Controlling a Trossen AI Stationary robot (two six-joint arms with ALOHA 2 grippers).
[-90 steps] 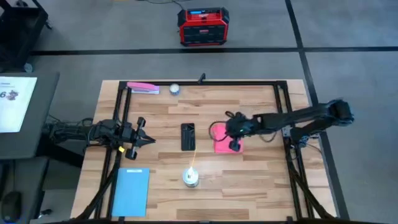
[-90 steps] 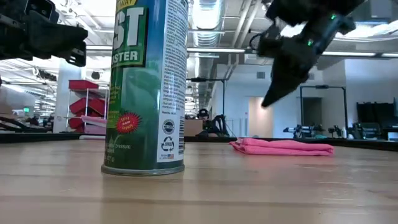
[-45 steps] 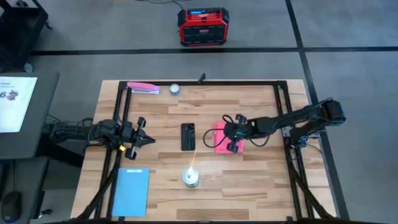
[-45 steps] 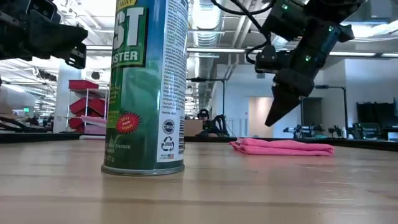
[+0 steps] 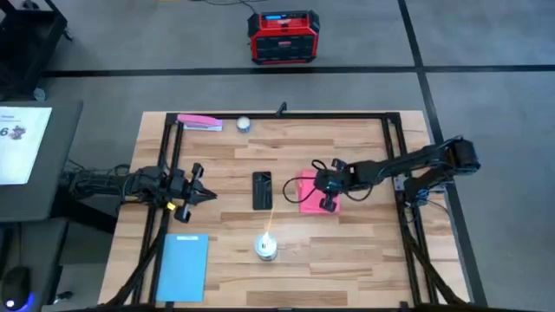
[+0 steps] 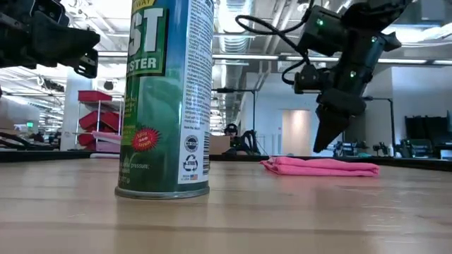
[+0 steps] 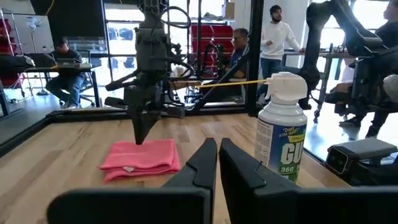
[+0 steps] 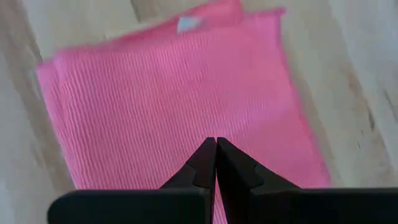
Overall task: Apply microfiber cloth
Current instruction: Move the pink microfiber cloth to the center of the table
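Your right gripper (image 6: pixel 326 144) hangs just above the folded pink-red microfiber cloth (image 5: pixel 305 191), fingers pressed together and holding nothing; in the low view the tips point down with a clear gap to the fabric. Your right wrist view looks straight down onto the cloth (image 8: pixel 180 99), a small pale tag showing near one edge. The cloth lies flat on the light wooden slatted table (image 5: pixel 347 251), just right of the black rectangular phone (image 5: pixel 262 190). A green and white aerosol can (image 6: pixel 164 99) stands upright near the table's front edge. Your left gripper (image 5: pixel 201 195) waits at the table's left side, fingers together and empty.
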